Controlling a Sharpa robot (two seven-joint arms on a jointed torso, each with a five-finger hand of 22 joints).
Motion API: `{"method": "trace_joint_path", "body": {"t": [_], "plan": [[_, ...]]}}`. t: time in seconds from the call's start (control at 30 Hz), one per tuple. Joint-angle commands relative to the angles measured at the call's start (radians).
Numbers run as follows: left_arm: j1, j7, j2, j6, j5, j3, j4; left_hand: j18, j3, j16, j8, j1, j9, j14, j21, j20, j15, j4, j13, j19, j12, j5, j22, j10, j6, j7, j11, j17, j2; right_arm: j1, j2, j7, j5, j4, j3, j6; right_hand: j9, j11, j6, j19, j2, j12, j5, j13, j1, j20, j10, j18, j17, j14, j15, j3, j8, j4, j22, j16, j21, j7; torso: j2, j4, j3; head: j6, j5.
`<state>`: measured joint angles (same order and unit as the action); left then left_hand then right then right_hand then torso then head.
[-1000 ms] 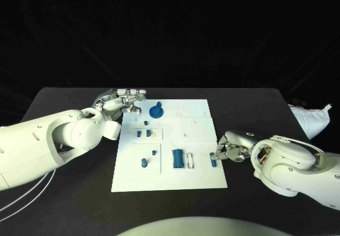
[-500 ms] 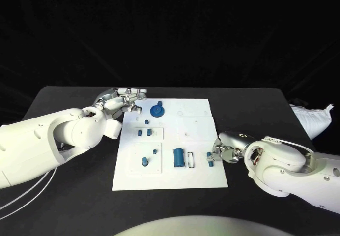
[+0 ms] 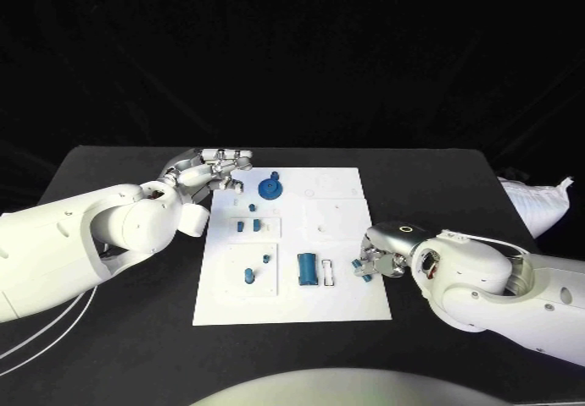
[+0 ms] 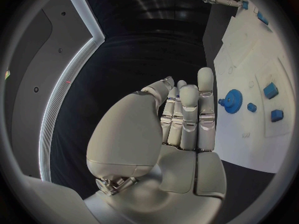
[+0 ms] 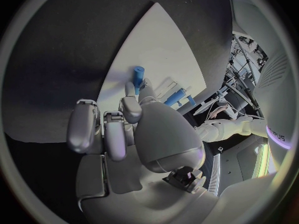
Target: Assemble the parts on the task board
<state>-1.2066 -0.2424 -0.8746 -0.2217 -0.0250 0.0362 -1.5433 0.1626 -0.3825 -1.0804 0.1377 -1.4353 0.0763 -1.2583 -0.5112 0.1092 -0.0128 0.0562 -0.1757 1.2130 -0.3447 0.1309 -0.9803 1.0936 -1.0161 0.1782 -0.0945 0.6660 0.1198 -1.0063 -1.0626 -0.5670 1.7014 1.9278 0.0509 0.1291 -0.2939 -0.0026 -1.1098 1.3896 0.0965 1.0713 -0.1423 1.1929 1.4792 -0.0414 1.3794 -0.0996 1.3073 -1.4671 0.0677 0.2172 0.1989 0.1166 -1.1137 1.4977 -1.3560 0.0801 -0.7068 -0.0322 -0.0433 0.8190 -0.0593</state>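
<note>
The right robot hand (image 3: 380,260) is pinching a small blue cylindrical peg (image 5: 137,76) at the four o'clock edge of the flat white task board (image 3: 344,311), not yet seating it. The left robot hand (image 3: 210,172) is hovering empty, fingers together, at ten o'clock beside the blue gear (image 3: 270,189). Other small blue parts are lying loose, so assembly looks barely begun.

The white task board (image 3: 329,211) carries a blue gear (image 3: 270,189), a block (image 3: 306,269) and, seemingly, small pegs.

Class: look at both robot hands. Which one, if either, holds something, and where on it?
The right robot hand pinches a small blue cylindrical peg around its middle; the left robot hand holds nothing.
</note>
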Motion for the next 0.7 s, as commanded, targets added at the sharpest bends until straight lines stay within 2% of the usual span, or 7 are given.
{"method": "trace_joint_path", "body": {"t": [0.03, 0.17, 0.27, 0.37, 0.5, 0.6, 0.7], "plan": [[0.0, -0.004, 0.003, 0.019, -0.002, -0.001, 0.0, 0.019, 0.003, 0.005, 0.006, 0.003, -0.001, 0.005, 0.006, 0.003, 0.001, -0.001, -0.001, -0.002, -0.006, 0.003, 0.001, -0.009, 0.006, -0.002, -0.001, -0.002, -0.005, 0.019, 0.009, -0.02, 0.063, -0.021, 0.016, -0.136, 0.025, -0.002, -0.001, -0.003, 0.005, -0.006, 0.02, -0.003, 0.031, 0.004, -0.002, 0.013, 0.144, -0.079, 0.004, -0.014, -0.027, -0.015, 0.002, 0.003, 0.001, -0.004, 0.001, -0.0009, -0.0006, 0.0, -0.002], [0.0, -0.004, 0.003, 0.019, -0.002, -0.001, 0.0, 0.019, 0.003, 0.005, 0.006, 0.003, -0.001, 0.005, 0.006, 0.003, 0.001, -0.001, -0.001, -0.002, -0.006, 0.003, 0.001, -0.009, 0.006, -0.002, -0.001, -0.002, -0.005, 0.02, 0.014, -0.021, 0.08, -0.024, 0.016, -0.147, 0.028, -0.001, -0.002, -0.006, 0.003, -0.016, 0.002, -0.007, 0.054, 0.003, -0.009, 0.013, 0.142, -0.079, 0.004, -0.037, -0.035, -0.035, 0.006, 0.001, 0.004, -0.002, 0.0, 0.0002, -0.0006, 0.0, 0.0], [0.0, -0.004, 0.003, 0.019, -0.002, -0.001, -0.001, 0.019, 0.003, 0.005, 0.006, 0.003, -0.001, 0.005, 0.006, 0.003, 0.001, -0.001, -0.001, -0.002, -0.006, 0.003, 0.001, -0.009, 0.006, -0.002, -0.001, -0.002, -0.005, 0.02, 0.016, -0.021, 0.082, -0.026, 0.016, -0.126, 0.03, -0.001, -0.006, -0.005, -0.002, -0.017, -0.031, -0.005, 0.051, 0.003, -0.009, 0.013, 0.142, -0.079, 0.003, -0.049, -0.041, -0.037, 0.005, 0.001, 0.004, -0.002, -0.001, 0.0004, -0.0003, -0.002, -0.002], [0.0, -0.004, 0.003, 0.019, -0.002, -0.001, -0.001, 0.019, 0.003, 0.005, 0.006, 0.003, -0.001, 0.005, 0.006, 0.003, 0.001, -0.001, -0.001, -0.002, -0.006, 0.003, 0.001, -0.009, 0.006, -0.002, -0.001, -0.002, -0.005, 0.021, 0.011, -0.025, 0.045, -0.023, 0.016, -0.062, 0.031, -0.004, -0.012, -0.003, 0.003, -0.017, -0.084, -0.003, 0.056, 0.004, -0.008, 0.013, 0.144, -0.079, 0.005, -0.075, -0.045, -0.04, 0.0, 0.001, 0.002, -0.004, -0.001, -0.0001, 0.0007, -0.004, -0.001], [0.0, -0.005, 0.004, 0.018, -0.002, -0.001, -0.001, 0.019, 0.003, 0.005, 0.006, 0.003, -0.001, 0.005, 0.006, 0.003, 0.001, -0.001, -0.001, -0.002, -0.006, 0.003, 0.001, -0.009, 0.006, -0.002, -0.001, -0.002, -0.005, 0.019, 0.0, -0.029, -0.074, -0.012, 0.016, 0.036, 0.031, -0.005, -0.013, -0.002, 0.013, -0.023, -0.113, -0.006, 0.073, 0.008, -0.011, 0.013, 0.142, -0.079, 0.007, -0.118, -0.05, -0.053, -0.002, -0.001, 0.0, -0.004, 0.0, -0.0006, -0.0003, -0.005, -0.002], [0.0, -0.005, 0.005, 0.018, -0.002, -0.001, -0.001, 0.019, 0.003, 0.005, 0.006, 0.003, -0.001, 0.005, 0.006, 0.003, 0.001, -0.001, -0.001, -0.002, -0.006, 0.003, 0.001, -0.009, 0.006, -0.002, -0.001, -0.002, -0.005, 0.011, -0.009, -0.03, -0.194, -0.001, 0.015, 0.106, 0.03, -0.002, -0.011, -0.001, 0.005, -0.027, -0.146, -0.006, 0.067, 0.008, -0.011, 0.014, 0.142, -0.079, 0.005, -0.154, -0.055, -0.059, -0.003, -0.001, 0.0, -0.001, 0.0, -0.0013, -0.0005, -0.004, -0.003], [0.0, -0.005, 0.006, 0.018, -0.002, -0.001, 0.0, 0.019, 0.003, 0.005, 0.006, 0.003, -0.001, 0.005, 0.006, 0.003, 0.001, -0.001, -0.001, -0.002, -0.006, 0.003, 0.001, -0.009, 0.006, -0.002, -0.001, -0.002, -0.005, 0.001, -0.017, -0.03, -0.284, 0.008, 0.015, 0.155, 0.027, 0.0, -0.014, -0.001, -0.015, -0.03, -0.176, -0.007, 0.044, 0.007, -0.01, 0.014, 0.143, -0.079, 0.003, -0.206, -0.06, -0.062, -0.006, -0.001, -0.001, 0.001, 0.0, -0.0015, -0.0001, -0.004, -0.002]]}}
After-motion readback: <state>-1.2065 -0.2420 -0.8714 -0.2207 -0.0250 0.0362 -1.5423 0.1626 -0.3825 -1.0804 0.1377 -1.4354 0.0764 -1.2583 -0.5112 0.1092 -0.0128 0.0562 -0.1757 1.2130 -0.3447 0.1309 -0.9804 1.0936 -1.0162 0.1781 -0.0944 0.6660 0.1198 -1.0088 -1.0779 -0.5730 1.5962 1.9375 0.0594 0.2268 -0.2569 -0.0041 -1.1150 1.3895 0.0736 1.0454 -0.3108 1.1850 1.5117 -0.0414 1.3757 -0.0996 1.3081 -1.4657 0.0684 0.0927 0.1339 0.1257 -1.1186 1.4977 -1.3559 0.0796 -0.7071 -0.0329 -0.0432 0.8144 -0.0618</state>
